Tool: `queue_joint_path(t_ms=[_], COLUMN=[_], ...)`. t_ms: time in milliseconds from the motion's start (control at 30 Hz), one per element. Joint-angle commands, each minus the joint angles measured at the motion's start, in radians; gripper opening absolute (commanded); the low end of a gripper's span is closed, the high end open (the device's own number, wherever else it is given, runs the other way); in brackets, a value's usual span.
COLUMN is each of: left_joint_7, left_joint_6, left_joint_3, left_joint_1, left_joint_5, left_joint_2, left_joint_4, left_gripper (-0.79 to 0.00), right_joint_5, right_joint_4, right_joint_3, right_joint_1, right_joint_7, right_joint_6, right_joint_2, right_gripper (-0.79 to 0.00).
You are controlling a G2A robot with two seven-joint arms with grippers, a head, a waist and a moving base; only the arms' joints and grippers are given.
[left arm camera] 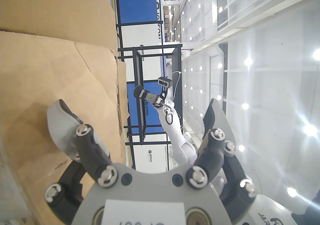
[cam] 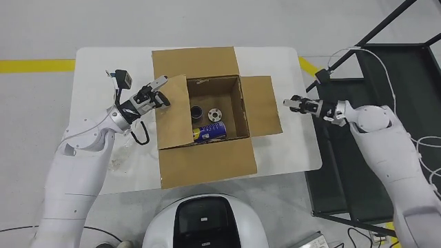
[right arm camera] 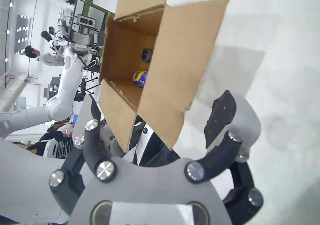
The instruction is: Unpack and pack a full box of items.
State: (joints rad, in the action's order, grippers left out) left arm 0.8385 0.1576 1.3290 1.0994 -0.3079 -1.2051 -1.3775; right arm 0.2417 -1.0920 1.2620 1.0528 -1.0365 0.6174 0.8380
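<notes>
- Left jaws stood wide with nothing between them. One pad (left arm camera: 62,123) sat against or just off the left flap (cam: 172,114); contact could not be told.
- That flap stood half raised rather than flat. The jaws were probably stationed there to push it back from the opening.
- Right jaws were also wide and empty, just beside the outer edge of the right flap (cam: 262,107).
- The right flap lay folded out nearly level. That arm looked placed to pinch or press it down, so both sides of the opening would be clear for reaching in.
- The box (cam: 196,62) sat in the middle of the white surface (cam: 103,69) with three flaps turned out and the left one leaning over the opening. It was plain brown corrugated card, ragged along the torn flap edges.
- A blue-and-yellow can (cam: 209,131) lay on its side inside, against the near wall.
- A short dark tube (cam: 197,112) and a small grey ring (cam: 216,115) lay near each other farther in.
- Much of the box floor was bare, so the box was far from full. It could not be told whether that meant unpacking nearly done or packing just begun.
</notes>
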Motion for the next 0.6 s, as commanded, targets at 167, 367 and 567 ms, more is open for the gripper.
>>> queue_joint_path(t_ms=[167,367,567], left_joint_7=[0.000,0.000,-0.050], left_joint_6=[0.000,0.000,-0.009], left_joint_3=[0.000,0.000,-0.014], left_joint_1=[0.000,0.000,0.007], left_joint_5=[0.000,0.000,0.049], left_joint_2=[0.000,0.000,0.000], left_joint_4=[0.000,0.000,-0.014], left_gripper=[0.000,0.000,0.000], right_joint_5=[0.037,0.111,0.318], right_joint_4=[0.138,0.185,0.079], right_joint_3=[-0.130,-0.196,-0.167], right_joint_1=[-0.086,-0.127,-0.117], right_joint_7=[-0.029,-0.090,-0.134], right_joint_6=[0.013,0.066,0.032], right_joint_2=[0.048,0.080,0.070], right_gripper=[0.000,0.000,0.000])
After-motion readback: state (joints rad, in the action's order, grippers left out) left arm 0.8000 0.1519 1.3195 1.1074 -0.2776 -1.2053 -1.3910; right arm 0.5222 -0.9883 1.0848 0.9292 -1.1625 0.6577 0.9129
